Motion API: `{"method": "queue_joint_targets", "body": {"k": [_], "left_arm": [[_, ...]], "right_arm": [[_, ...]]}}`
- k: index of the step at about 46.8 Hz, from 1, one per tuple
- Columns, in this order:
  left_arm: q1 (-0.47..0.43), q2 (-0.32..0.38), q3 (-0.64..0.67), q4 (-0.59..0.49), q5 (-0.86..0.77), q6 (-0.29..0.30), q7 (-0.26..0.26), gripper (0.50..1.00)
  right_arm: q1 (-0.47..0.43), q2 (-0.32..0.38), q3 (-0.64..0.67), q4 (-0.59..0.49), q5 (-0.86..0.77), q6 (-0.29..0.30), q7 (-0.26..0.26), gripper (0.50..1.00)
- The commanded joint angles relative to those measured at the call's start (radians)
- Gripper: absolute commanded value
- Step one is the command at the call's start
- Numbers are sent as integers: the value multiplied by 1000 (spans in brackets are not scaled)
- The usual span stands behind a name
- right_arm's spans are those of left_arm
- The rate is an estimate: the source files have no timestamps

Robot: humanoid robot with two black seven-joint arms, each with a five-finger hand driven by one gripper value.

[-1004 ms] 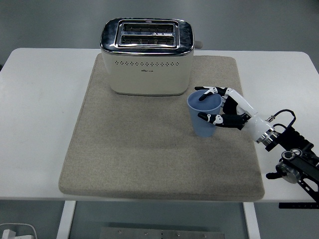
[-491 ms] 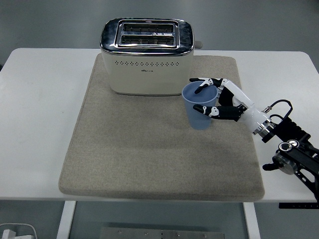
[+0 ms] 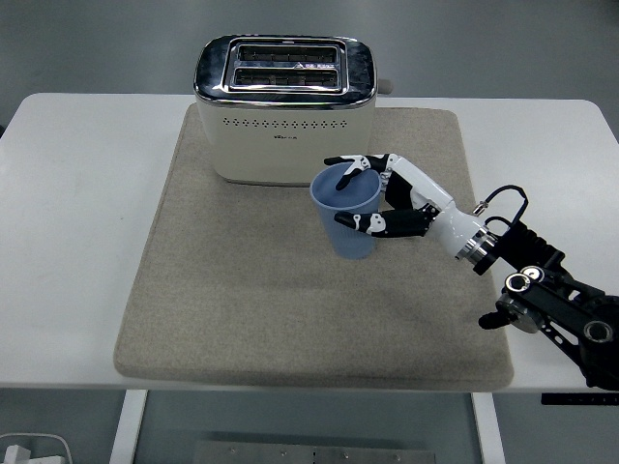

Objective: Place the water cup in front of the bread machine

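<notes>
A blue water cup [image 3: 345, 208] stands upright over the beige mat [image 3: 242, 290], just in front of the right half of the cream and chrome bread machine [image 3: 284, 108]. My right hand [image 3: 372, 198] is shut on the cup from its right side, thumb low on the wall and fingers curled over the rim. Its arm [image 3: 542, 290] runs in from the lower right. Whether the cup's base touches the mat is unclear. The left arm is out of view.
The white table [image 3: 68, 193] surrounds the mat on all sides. The toaster stands at the mat's back edge with its lever knob [image 3: 385, 86] on the right. A white object [image 3: 34, 449] lies on the floor at the lower left.
My right hand has carried the blue cup leftwards across the mat, from the right side to a spot in front of the toaster's right half. The arm has stretched further in.
</notes>
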Motion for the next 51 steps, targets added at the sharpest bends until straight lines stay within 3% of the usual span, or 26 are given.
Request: {"method": "queue_joint_targets", "body": {"k": [1, 16, 40, 51], "left_arm": [[0, 0, 0, 0, 0, 0, 0, 1000], [0, 0, 0, 0, 1, 0, 0, 1000], [0, 0, 0, 0, 0, 0, 0, 1000], [0, 0, 0, 0, 0, 0, 0, 1000]], "right_arm": [[16, 16, -23, 0, -1, -22, 0, 500], [60, 121, -95, -19, -23, -65, -1, 500], [128, 277, -132, -157, -21, -146, -3, 500], [139, 287, -134, -209, -21, -186, -3, 500]]}}
